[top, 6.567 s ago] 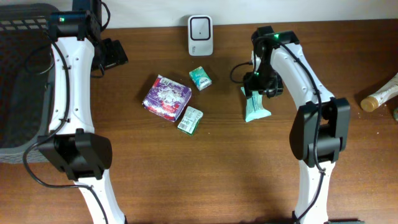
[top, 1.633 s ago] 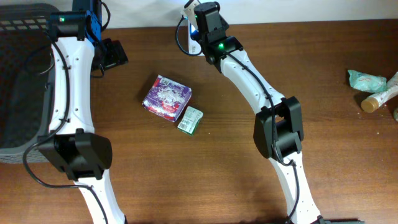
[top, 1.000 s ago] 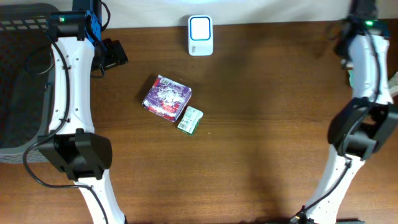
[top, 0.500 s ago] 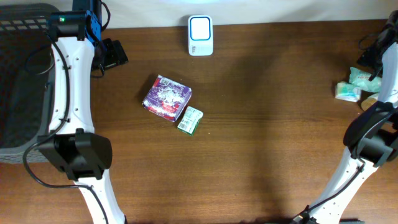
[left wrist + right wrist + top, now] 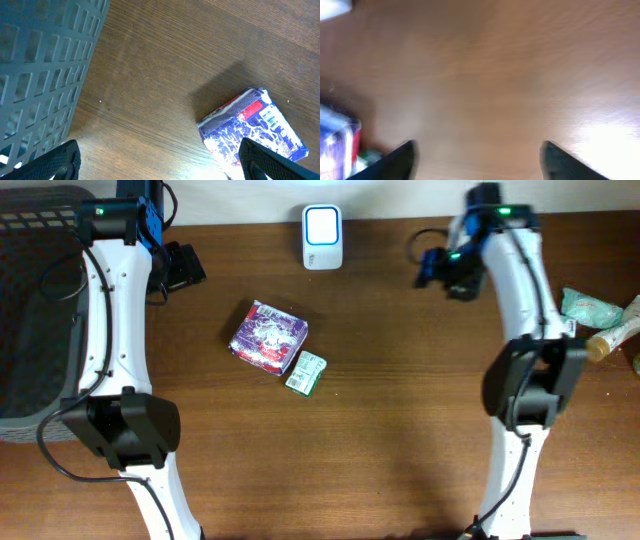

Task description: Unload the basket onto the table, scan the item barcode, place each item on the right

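Right gripper (image 5: 437,268) spread wide, empty, over bare brown wooden table (image 5: 400,410) near the far edge, right of white box scanner (image 5: 322,225); purple foil packet (image 5: 268,336) mid-table, well apart leftward.

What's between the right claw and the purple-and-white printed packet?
Only the brown wooden table, bare from right claw to purple-and-white printed packet, per overhead view. The white barcode scanner sits behind that line.

dark mesh basket (image 5: 28,330) far left, bottle (image 5: 612,335) at right edge
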Controlling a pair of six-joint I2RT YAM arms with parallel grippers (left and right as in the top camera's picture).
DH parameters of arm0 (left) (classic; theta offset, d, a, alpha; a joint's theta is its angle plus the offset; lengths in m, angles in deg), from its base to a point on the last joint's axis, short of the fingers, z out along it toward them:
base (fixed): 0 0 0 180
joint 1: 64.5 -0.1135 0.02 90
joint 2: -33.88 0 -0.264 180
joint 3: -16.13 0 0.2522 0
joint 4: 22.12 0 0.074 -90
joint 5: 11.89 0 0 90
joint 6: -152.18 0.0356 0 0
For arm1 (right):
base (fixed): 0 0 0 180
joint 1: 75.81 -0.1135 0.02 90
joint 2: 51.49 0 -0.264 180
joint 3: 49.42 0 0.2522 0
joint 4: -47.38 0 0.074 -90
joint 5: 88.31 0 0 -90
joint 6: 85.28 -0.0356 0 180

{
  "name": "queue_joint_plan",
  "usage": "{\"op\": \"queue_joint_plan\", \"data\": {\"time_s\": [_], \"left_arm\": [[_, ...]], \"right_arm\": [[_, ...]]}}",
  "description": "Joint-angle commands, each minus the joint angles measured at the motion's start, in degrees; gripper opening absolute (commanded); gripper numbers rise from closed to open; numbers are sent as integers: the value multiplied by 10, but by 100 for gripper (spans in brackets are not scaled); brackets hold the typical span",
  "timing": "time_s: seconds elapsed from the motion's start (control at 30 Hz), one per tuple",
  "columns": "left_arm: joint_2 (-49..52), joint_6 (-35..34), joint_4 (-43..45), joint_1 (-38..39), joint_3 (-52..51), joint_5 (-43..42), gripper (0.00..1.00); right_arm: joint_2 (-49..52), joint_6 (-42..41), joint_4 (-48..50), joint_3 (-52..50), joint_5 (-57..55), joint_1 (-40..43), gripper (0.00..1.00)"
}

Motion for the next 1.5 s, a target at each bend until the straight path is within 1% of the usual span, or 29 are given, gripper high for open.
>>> {"op": "queue_joint_plan", "data": {"time_s": [0.0, 0.07, 0.23, 0.3, 0.37, 0.43, 0.53, 0.6, 0.63, 0.7, 0.77, 0.83, 0.9, 0.97, 1.07, 1.1, 1.2, 1.27, 1.4, 1.43, 1.47], "left_arm": [[7, -5, -1, -2, -2, 0, 99], [7, -5, -1, -2, -2, 0, 99], [7, -5, -1, -2, -2, 0, 99], [7, -5, -1, -2, -2, 0, 99], [7, -5, -1, -2, -2, 0, 99], [7, -5, -1, -2, -2, 0, 99], [7, -5, -1, -2, -2, 0, 99], [7, -5, -1, -2, -2, 0, 99], [7, -6, -1, -2, -2, 0, 99], [7, -6, -1, -2, -2, 0, 99], [7, -6, -1, -2, -2, 0, 99], [7, -5, -1, -2, -2, 0, 99], [7, -5, -1, -2, -2, 0, 99], [7, -5, -1, -2, -2, 0, 99], [7, -5, -1, -2, -2, 0, 99], [7, -5, -1, -2, -2, 0, 99], [7, -5, -1, -2, -2, 0, 99], [7, -5, -1, -2, -2, 0, 99], [7, -6, -1, -2, -2, 0, 99], [7, -5, -1, -2, -2, 0, 99], [7, -5, -1, -2, -2, 0, 99]], "right_arm": [[6, 2, -17, 2, 8, -83, 99], [6, 2, -18, 2, 9, -137, 99], [7, 1, -19, 2, -3, -234, 99], [7, -15, -28, 1, -45, -269, 99], [7, -58, -37, -1, -68, -289, 99], [7, -73, -40, -8, -70, -303, 99], [7, -123, -35, -39, -84, -303, 99], [7, -156, -14, -77, -59, -295, 99], [7, -155, -2, -93, -24, -290, 99], [7, -126, 19, -123, 47, -282, 99], [7, -114, 28, -143, 77, -270, 99], [7, -107, 38, -153, 135, -248, 99], [7, -74, 56, -157, 195, -225, 99], [7, -76, 55, -157, 196, -212, 99], [7, -89, 55, -168, 204, -217, 99], [7, -111, 61, -178, 203, -219, 99], [7, -193, 127, -230, 206, -217, 99], [7, -196, 167, -261, 239, -217, 99], [7, -197, 200, -269, 268, -223, 99], [7, -210, 204, -269, 263, -224, 98], [7, -240, 203, -272, 235, -227, 93]]}}
